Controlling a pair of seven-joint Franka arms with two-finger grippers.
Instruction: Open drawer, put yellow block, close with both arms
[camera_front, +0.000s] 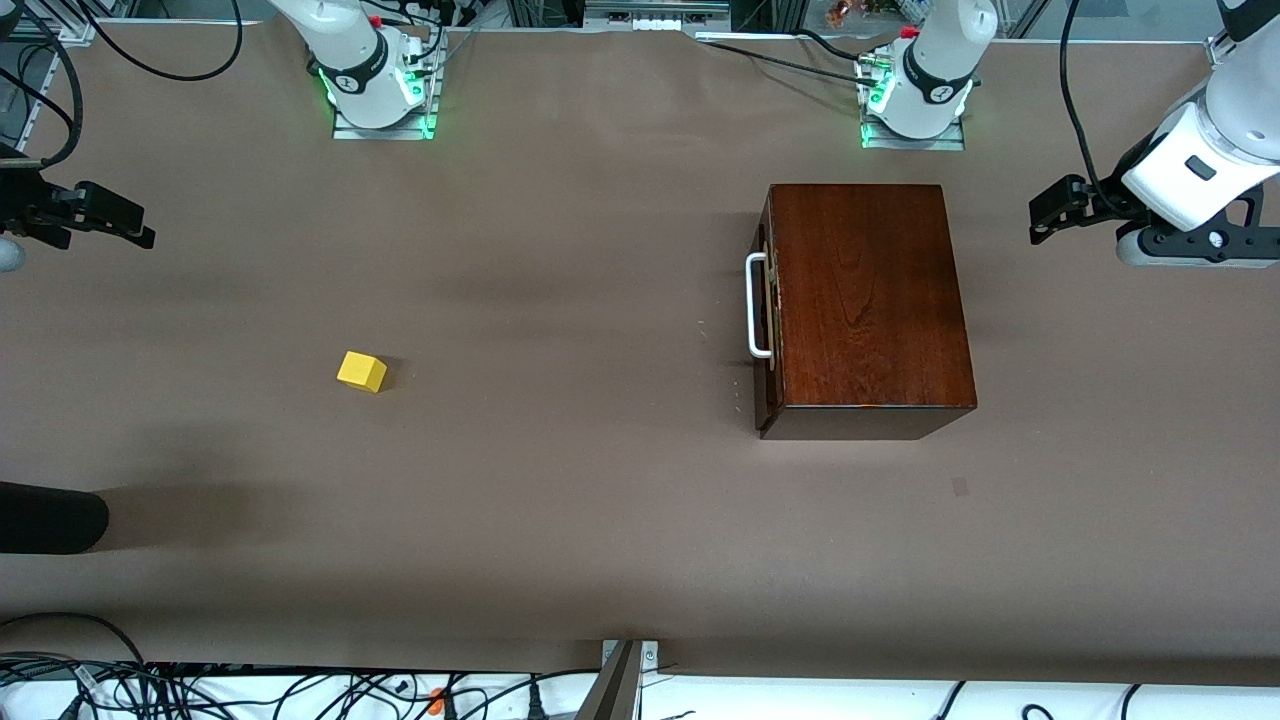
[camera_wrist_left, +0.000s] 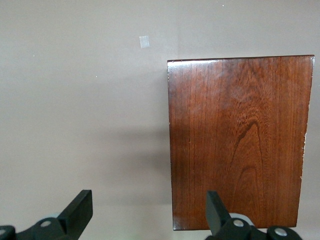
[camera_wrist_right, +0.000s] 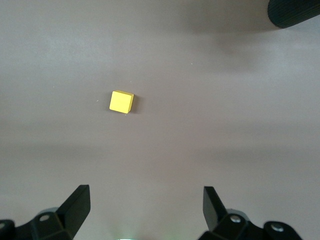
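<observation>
- Drawer (camera_front: 765, 305) sits closed in the wooden box (camera_front: 868, 300); yellow block (camera_front: 362, 371) lies well apart toward my right arm's end of the table (camera_front: 560, 500).
- Left gripper (camera_wrist_left: 147, 212) hangs wide over the box's edge.
- Right gripper (camera_wrist_right: 146, 207) hangs wide, empty, over bare table near the block.

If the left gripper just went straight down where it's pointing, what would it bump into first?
Probably the bare table, or the edge of the wooden box. The open left gripper straddles that edge, one finger over the box, but depth is hard to judge.
</observation>
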